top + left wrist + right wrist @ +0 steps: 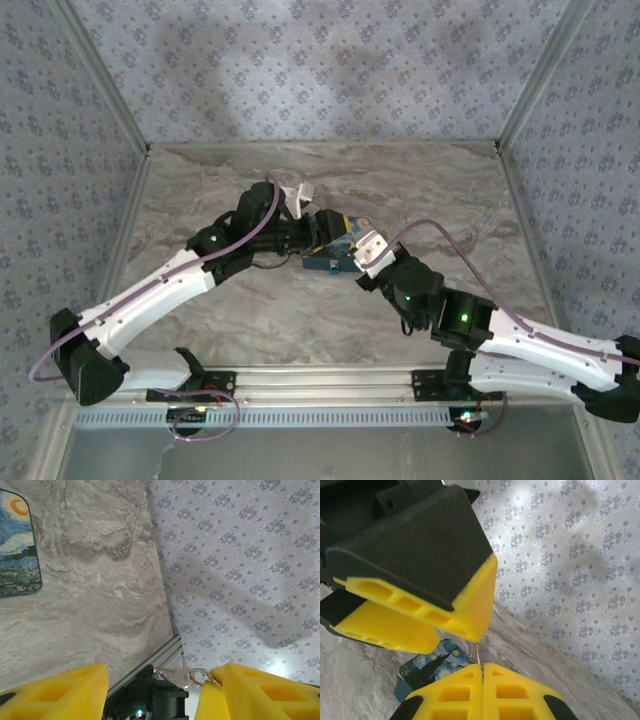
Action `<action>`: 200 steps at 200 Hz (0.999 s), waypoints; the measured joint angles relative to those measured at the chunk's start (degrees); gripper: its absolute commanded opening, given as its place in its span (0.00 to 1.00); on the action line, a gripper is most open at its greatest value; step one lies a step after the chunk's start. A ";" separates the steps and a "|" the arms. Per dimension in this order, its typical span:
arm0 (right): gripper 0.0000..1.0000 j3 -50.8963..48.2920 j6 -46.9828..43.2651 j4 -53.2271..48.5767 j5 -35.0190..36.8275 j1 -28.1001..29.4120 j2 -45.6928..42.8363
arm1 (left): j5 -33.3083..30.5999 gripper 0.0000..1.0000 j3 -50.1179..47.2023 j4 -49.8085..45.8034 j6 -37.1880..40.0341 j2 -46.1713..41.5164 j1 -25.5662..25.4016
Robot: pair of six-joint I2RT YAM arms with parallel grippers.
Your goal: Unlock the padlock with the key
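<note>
**Two arms meeting over a picture-lidded box at mid-table**

The grey-veined marble-pattern table [200, 190] is enclosed by walls of pale blue floral wallpaper [320, 60]. The white-and-black left arm [150, 290] and right arm [540, 350] reach inward from the near edge, and their heads meet just above a small rounded-corner box printed with a blue-and-yellow night-sky painting [320, 265], which sits on the marble.

The left gripper [159, 672] has its yellow ribbed fingers [75, 690] well apart, and nothing is seen clamped between them. A small silver key ring with a clasp [182, 676] hangs in the gap, touching the inner edge of one finger.

The right gripper [482, 670] is fully closed, its two yellow pads pressed flat together. A thin silver metal strip [477, 652] stands out of the seam towards the tips of the left gripper; whether it is the key's blade cannot be told. The padlock cannot be made out.
</note>
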 measured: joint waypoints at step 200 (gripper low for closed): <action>0.00 -0.87 -6.99 4.00 6.49 3.61 4.96 | 2.05 0.00 -0.33 3.80 -3.91 1.84 -0.31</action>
